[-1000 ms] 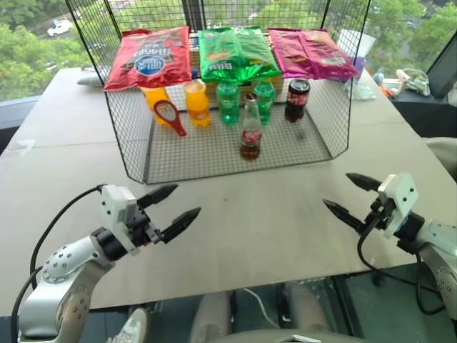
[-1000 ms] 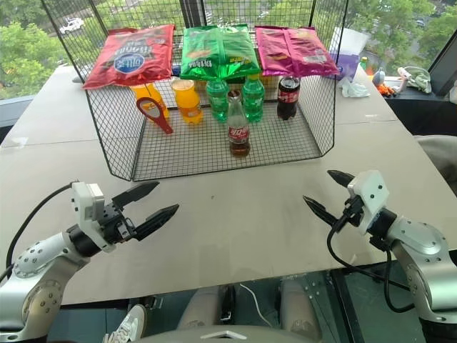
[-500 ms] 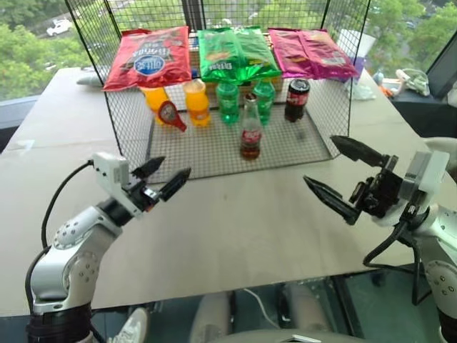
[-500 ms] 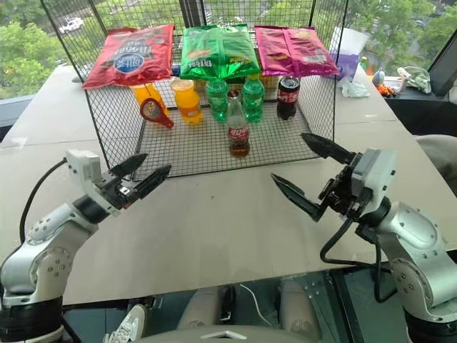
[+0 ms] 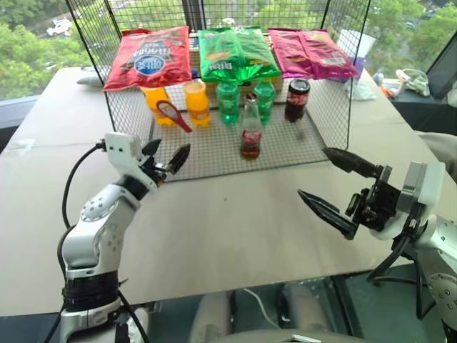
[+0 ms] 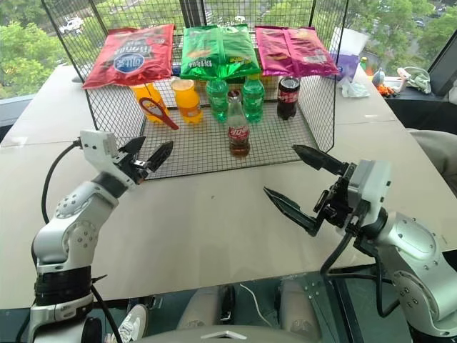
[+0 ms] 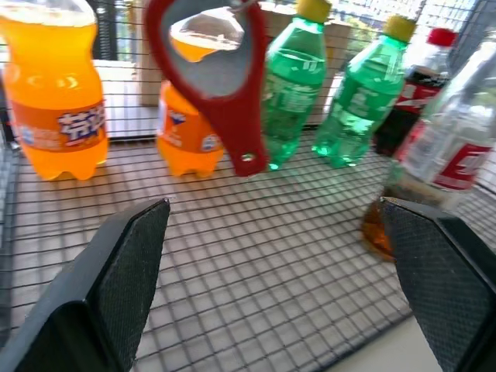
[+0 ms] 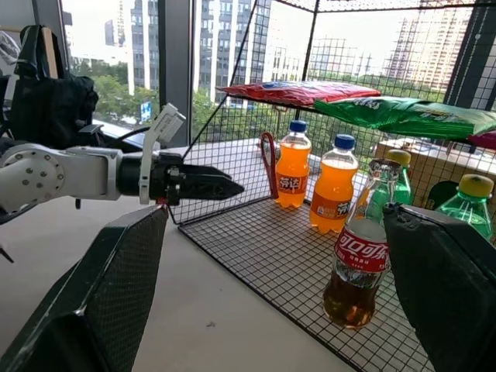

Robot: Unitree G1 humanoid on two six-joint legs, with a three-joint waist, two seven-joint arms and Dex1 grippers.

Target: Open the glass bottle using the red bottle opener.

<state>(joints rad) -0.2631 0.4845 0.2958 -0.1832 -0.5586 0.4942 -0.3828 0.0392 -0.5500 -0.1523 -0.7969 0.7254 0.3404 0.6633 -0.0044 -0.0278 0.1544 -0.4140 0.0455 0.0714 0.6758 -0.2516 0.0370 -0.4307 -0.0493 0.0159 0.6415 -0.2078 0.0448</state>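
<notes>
Left eye view: both claws spread, empty. Red bottle opener [image 5: 171, 113] hangs left of glass bottle [image 5: 250, 130]; left gripper [image 5: 166, 156] nearest. Risk: fingers snag the wire rack [image 5: 214, 151] or swing the opener.

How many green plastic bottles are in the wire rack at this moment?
2. Both stand side by side at the back of the wire rack, one green bottle left of and behind the glass bottle, the other green bottle right behind it. Others may be hidden.
</notes>
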